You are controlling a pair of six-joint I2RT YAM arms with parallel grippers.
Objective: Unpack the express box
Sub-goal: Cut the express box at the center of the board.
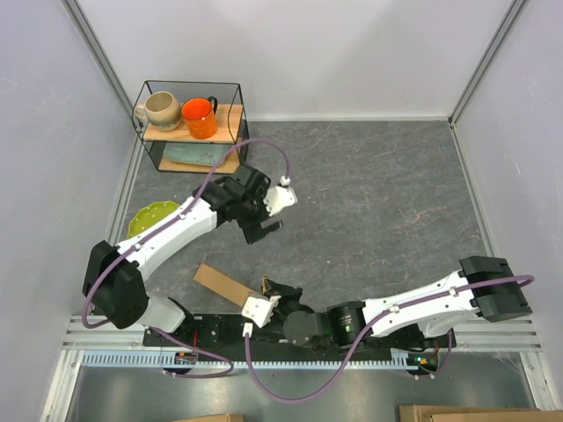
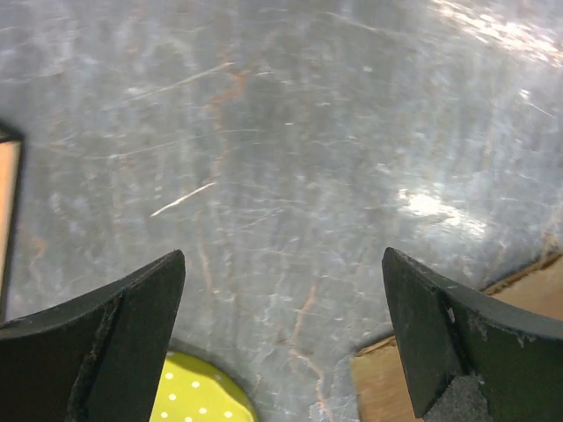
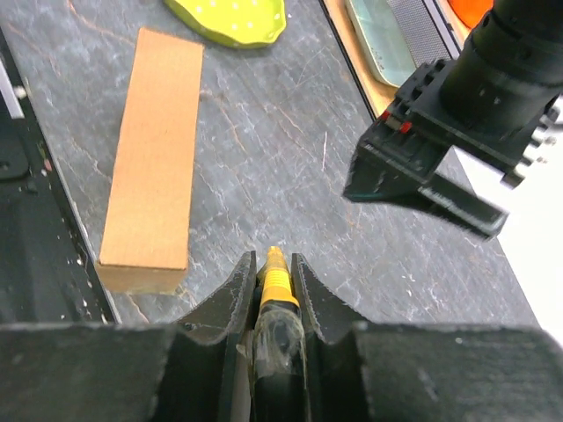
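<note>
The express box [image 1: 223, 283] is a flat brown cardboard box lying on the grey table near the front edge. It also shows in the right wrist view [image 3: 154, 158], and one corner shows in the left wrist view [image 2: 387, 387]. My right gripper [image 1: 274, 291] sits just right of the box, well above the table, and is shut [image 3: 270, 261] on a black tool with a yellow tip [image 3: 275, 274]. My left gripper [image 1: 264, 229] is open and empty [image 2: 281, 338], hovering above the table behind the box. It appears in the right wrist view [image 3: 422, 180].
A green dotted plate [image 1: 151, 216] lies left of the left arm and shows in both wrist views [image 2: 198, 394] [image 3: 233, 18]. A black wire shelf [image 1: 189, 123] at the back left holds a beige mug [image 1: 162, 110], an orange mug [image 1: 201, 117] and a pale dish [image 1: 189, 155].
</note>
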